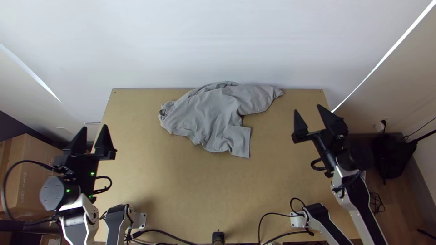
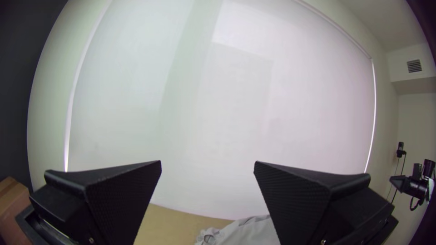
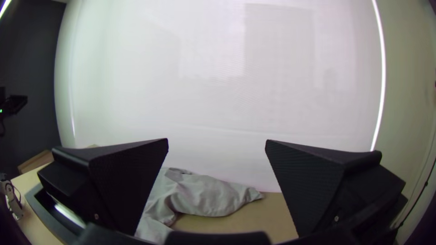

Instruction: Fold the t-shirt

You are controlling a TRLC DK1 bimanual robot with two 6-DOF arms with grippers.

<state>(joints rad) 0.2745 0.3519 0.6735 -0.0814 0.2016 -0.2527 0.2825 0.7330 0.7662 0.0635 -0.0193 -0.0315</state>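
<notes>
Cardboard box: brown, at the far left, beyond the counter's left side (image 1: 34, 174)
Left tool: in the top view, seen across the counter's left edge (image 1: 94, 128), well apart from the cloth, its two wide black fingers spread with nothing between them; in the left wrist view, the left tool (image 2: 207, 162) shows a wide gap, with part of the grey cloth visible beyond
Counter: light wood, carrying the shirt on its far half (image 1: 181, 195)
T-shirt: grey, rumpled and unevenly spread near the middle of the far edge, which its upper part reaches (image 1: 204, 113); its left end is bunched, a squarish flap points toward the near side, and a longer part stretches right to a gathered tip close to the far edge
Right tool: in the top view, at the counter's right side (image 1: 308, 109), apart from the shirt's tip, fingers wide apart and empty; in the right wrist view, the right tool (image 3: 216, 139) has the same broad gap, the shirt's gathered tip visible beyond
White plug: on the wall at the far right, with a black cable (image 1: 380, 126)
</notes>
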